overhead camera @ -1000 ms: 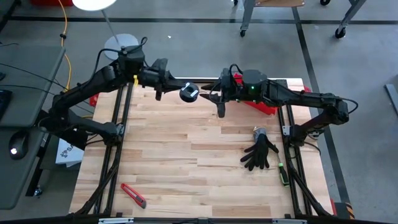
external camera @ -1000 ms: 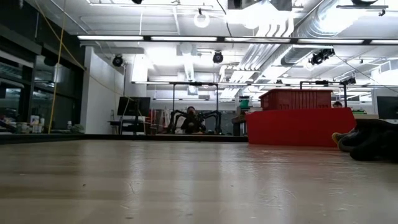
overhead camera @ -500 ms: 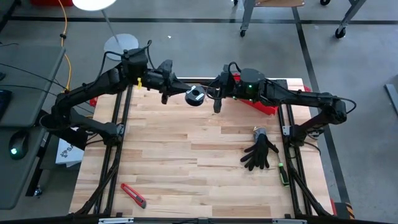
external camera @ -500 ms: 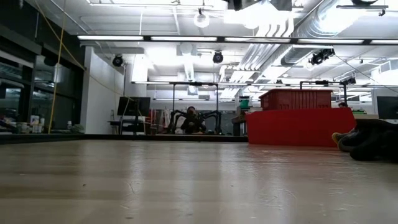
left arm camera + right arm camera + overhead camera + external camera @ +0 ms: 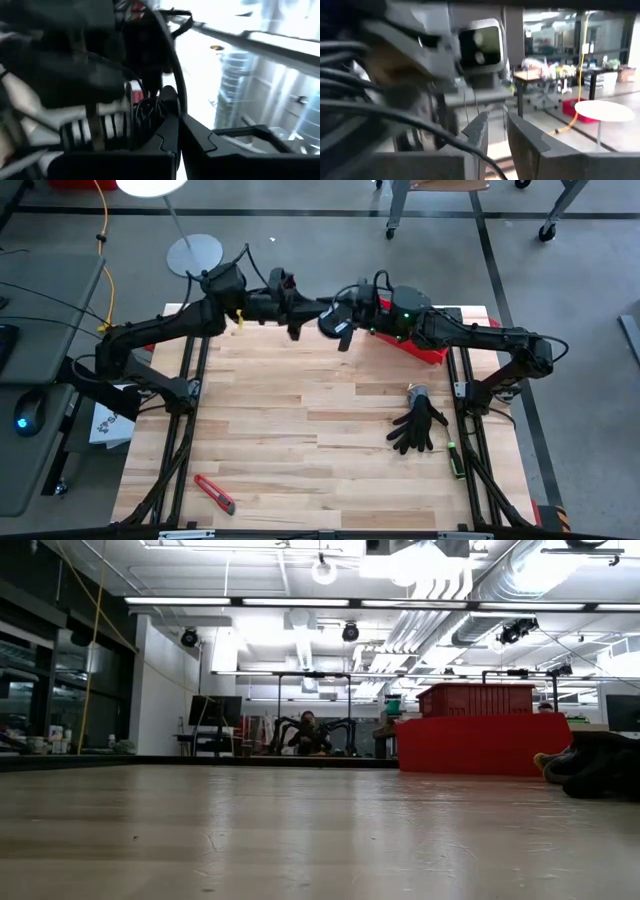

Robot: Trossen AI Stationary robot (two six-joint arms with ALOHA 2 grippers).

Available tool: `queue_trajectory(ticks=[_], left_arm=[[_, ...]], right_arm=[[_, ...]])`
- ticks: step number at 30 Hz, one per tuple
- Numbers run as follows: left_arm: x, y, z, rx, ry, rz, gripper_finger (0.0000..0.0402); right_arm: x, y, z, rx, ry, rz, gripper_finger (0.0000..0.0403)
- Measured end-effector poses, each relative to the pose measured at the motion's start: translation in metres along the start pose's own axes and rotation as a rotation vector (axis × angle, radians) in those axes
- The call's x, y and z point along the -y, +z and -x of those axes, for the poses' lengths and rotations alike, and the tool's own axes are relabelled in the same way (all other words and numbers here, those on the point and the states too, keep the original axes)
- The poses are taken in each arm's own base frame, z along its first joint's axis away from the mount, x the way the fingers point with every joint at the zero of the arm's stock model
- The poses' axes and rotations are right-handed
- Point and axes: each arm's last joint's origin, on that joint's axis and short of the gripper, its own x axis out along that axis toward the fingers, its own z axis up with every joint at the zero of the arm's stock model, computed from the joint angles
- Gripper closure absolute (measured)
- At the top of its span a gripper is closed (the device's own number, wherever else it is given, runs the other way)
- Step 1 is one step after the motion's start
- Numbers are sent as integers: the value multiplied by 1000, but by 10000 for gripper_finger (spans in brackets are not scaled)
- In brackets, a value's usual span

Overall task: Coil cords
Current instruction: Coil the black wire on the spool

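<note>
The small round black spool (image 5: pixel 331 320) hangs high over the table's far edge, between my two grippers. Dark thin cord windings (image 5: pixel 145 113) show just past my left gripper's (image 5: pixel 177 137) shut fingertips. My left gripper (image 5: pixel 305 313) comes at the spool from the table's left, roughly level. My right gripper (image 5: pixel 345 332) meets it from the right, its fingers (image 5: pixel 481 134) close together, facing the left wrist's camera box (image 5: pixel 480 44). Thin dark strands of cord (image 5: pixel 475 107) run toward its fingertips. Neither gripper shows in the low view. My left gripper has the spool at its fingertips, held level from the table's left and lifted clear of the table. The fingers themselves hide the exact place on the spool's edge (image 5: pixel 167 97). My right gripper's fingers close on a thin strand of cord (image 5: pixel 476 116) right beside the spool, coming level from the table's right. Whether they also touch the spool cannot be told.
A red bin (image 5: pixel 428 348) stands at the far right edge, also seen in the low view (image 5: pixel 480 740). Black gloves (image 5: pixel 418 426) and a green tool (image 5: pixel 455 460) lie at the right. A red box cutter (image 5: pixel 215 493) lies near the front left.
My left gripper has carried the spool along the far edge toward the table's right and tipped upward to about level. The spool now sits right against my right gripper, and its pale face no longer shows from above. My right gripper has tipped up slightly.
</note>
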Motion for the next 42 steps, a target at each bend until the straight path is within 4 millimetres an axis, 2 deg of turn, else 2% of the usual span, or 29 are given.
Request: queue_trajectory(ticks=[6,14,18,23,26,42], left_arm=[[2,6,-9,62,-125,-42,401],[3,9,-12,82,-170,-70,401],[7,13,-5,100,-169,-111,401],[24,15,9,117,-216,-146,401],[25,18,12,149,-212,-140,401],[36,34,22,311,-320,-176,401]], right_arm=[[1,11,0,120,-10,-42,339],[10,18,3,187,-184,-45,335],[17,21,7,174,-214,-43,311],[28,23,9,175,-247,-101,272],[35,23,9,180,-263,-143,256],[59,23,12,173,-337,-144,252]])
